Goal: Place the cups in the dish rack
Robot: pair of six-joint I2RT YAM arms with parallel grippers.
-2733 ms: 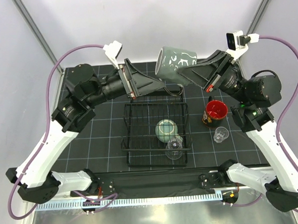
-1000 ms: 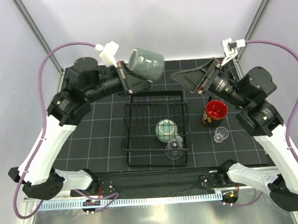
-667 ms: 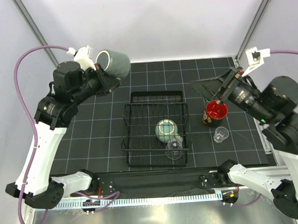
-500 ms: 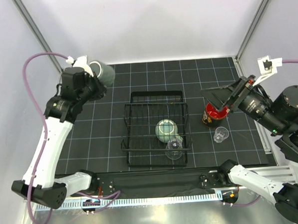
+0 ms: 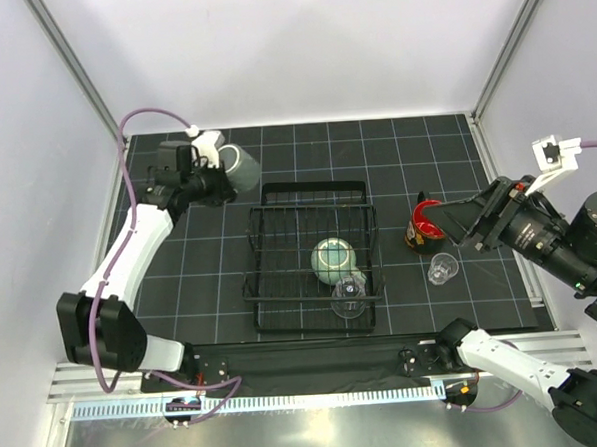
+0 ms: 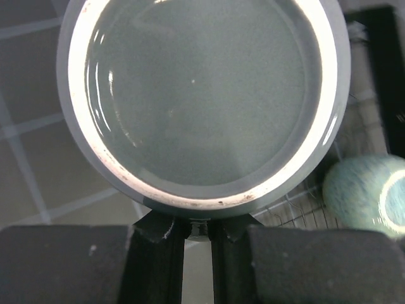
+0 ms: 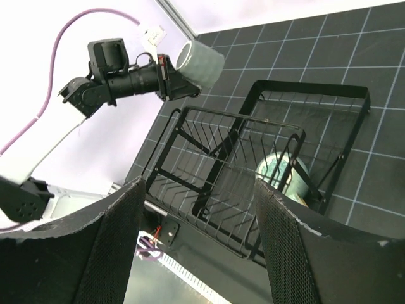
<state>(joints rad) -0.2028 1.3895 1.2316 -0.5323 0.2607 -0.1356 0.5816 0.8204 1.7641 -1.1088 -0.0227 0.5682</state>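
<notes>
My left gripper (image 5: 223,178) is shut on the handle of the dark grey-green mug (image 5: 240,167), holding it just beyond the dish rack's (image 5: 258,248) back left corner. The left wrist view looks straight at the underside of that mug (image 6: 202,95), with its handle pinched in the gripper (image 6: 197,231). A speckled pale-green mug (image 5: 332,258) and a clear glass (image 5: 350,294) sit inside the rack. The red-inside cup (image 5: 424,224) and another clear glass (image 5: 442,268) stand on the mat right of the rack. My right gripper (image 5: 457,223) hangs open beside the red cup, holding nothing.
The black gridded mat (image 5: 395,148) covers the table. Frame posts (image 5: 76,80) rise at the back corners. In the right wrist view the rack (image 7: 209,164) lies below the open gripper (image 7: 199,247), with the pale-green mug (image 7: 278,172) in it.
The left arm swung the dark mug left and down, from high above the rack to its back left corner. The right arm let go of the mug and drew back right, beside the red cup.
</notes>
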